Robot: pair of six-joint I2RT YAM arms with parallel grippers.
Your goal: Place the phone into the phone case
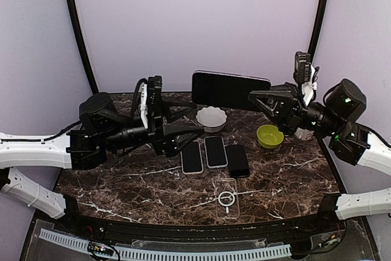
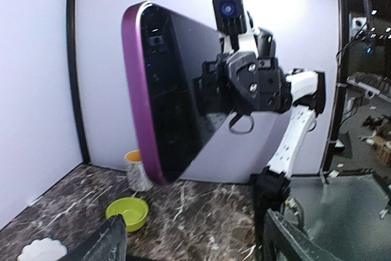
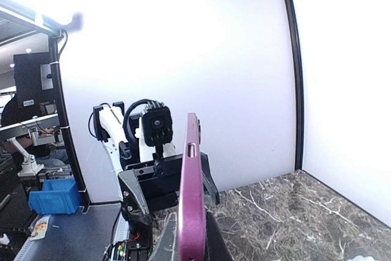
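Note:
A phone [image 1: 231,90] with a purple rim and dark screen hangs in the air over the back of the table, long side level. My right gripper [image 1: 259,99] is shut on its right end. In the right wrist view the phone [image 3: 191,200] stands edge-on between the fingers of the right gripper [image 3: 191,249]. My left gripper [image 1: 197,120] is open just left of and below the phone, with nothing between its fingers [image 2: 104,246]. The clear phone case [image 1: 226,198] with a white ring lies flat near the table's front edge.
Two light-rimmed phones [image 1: 192,157] [image 1: 215,151] and a dark one [image 1: 237,160] lie side by side mid-table. A white scalloped bowl [image 1: 211,118], a green bowl [image 1: 269,136] and a small cup [image 2: 137,169] stand behind them.

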